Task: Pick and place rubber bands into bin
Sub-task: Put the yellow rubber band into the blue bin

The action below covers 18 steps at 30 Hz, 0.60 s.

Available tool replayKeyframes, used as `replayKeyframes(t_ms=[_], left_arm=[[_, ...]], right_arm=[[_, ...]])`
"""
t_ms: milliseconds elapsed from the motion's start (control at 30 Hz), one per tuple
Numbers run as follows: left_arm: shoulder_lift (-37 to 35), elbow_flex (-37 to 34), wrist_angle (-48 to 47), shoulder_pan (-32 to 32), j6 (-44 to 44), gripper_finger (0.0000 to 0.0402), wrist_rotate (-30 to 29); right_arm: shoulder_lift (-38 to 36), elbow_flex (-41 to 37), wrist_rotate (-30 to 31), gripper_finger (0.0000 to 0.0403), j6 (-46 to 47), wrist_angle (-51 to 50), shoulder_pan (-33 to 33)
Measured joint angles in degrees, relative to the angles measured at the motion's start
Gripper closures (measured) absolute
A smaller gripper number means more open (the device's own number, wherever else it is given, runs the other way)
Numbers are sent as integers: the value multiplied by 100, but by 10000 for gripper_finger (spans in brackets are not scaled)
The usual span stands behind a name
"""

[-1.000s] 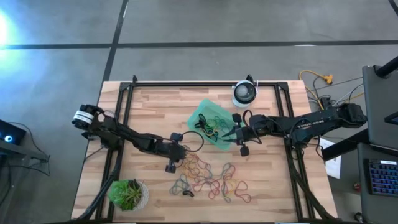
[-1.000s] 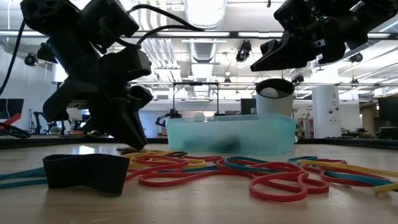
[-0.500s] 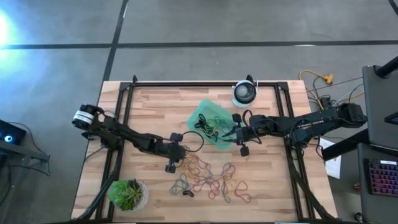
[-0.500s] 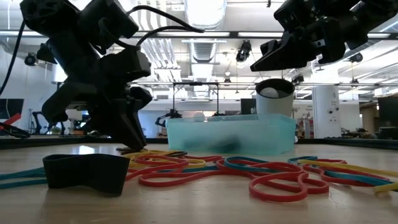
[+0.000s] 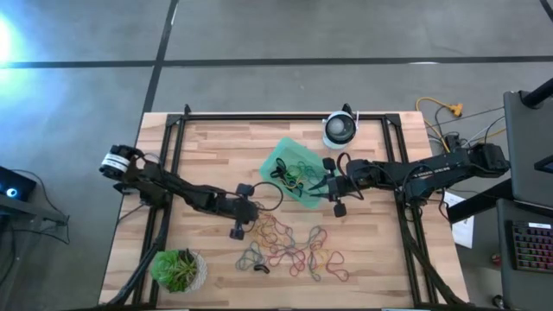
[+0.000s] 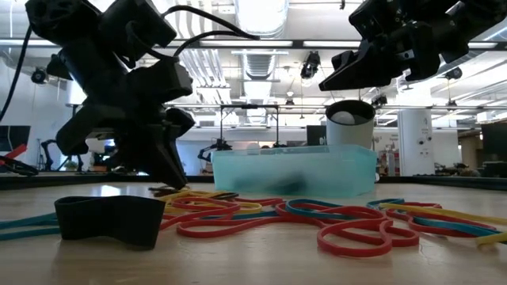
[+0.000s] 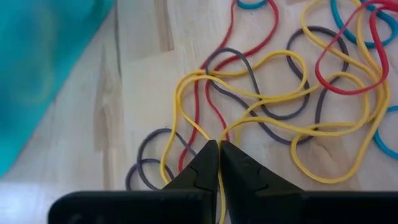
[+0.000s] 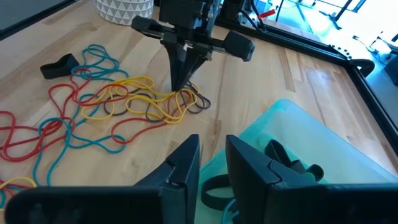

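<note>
Left gripper [image 7: 217, 149] is down on the tabletop [image 5: 207, 155] with its two dark fingertips pressed together, pinching a thin yellow rubber band [image 7: 186, 124] at the left edge of the spread of loops. In the high view this left gripper [image 5: 251, 216] sits just left of the thin coloured rubber bands [image 5: 294, 250], a loose tangle of red, yellow, blue and dark loops lying on the near middle of the light wooden tabletop. From the low view the same loops [image 6: 317, 218] lie flat in the foreground, red and yellow ones overlapping, with a wider black band [image 6: 111, 220] standing on edge at the left.

Just beyond the tangle stands the shallow translucent mint-green plastic bin [image 5: 292, 173], set cornerwise near the tabletop's middle, with several bands already inside it. The right gripper [image 5: 333, 186] hovers over the bin's right edge; in its wrist view its fingers [image 8: 183, 165] stand slightly apart with nothing between them, above the bin's rim [image 8: 292, 134].

Farther back, a round white-and-black device [image 5: 340, 130] rests near the far edge. A green potted plant in a white patterned pot [image 5: 179, 269] stands at the near left corner.
</note>
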Motion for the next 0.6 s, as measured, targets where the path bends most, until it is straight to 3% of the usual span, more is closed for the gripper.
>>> replayKeyframes(t_ms=[333, 600], left_arm=[[-13, 212, 0, 0, 149, 401, -247], [-103, 320, 0, 0, 216, 402, -949]], right_arm=[[0, 0, -2, 335, 0, -4, 0], [-8, 0, -2, 337, 1, -57, -1]])
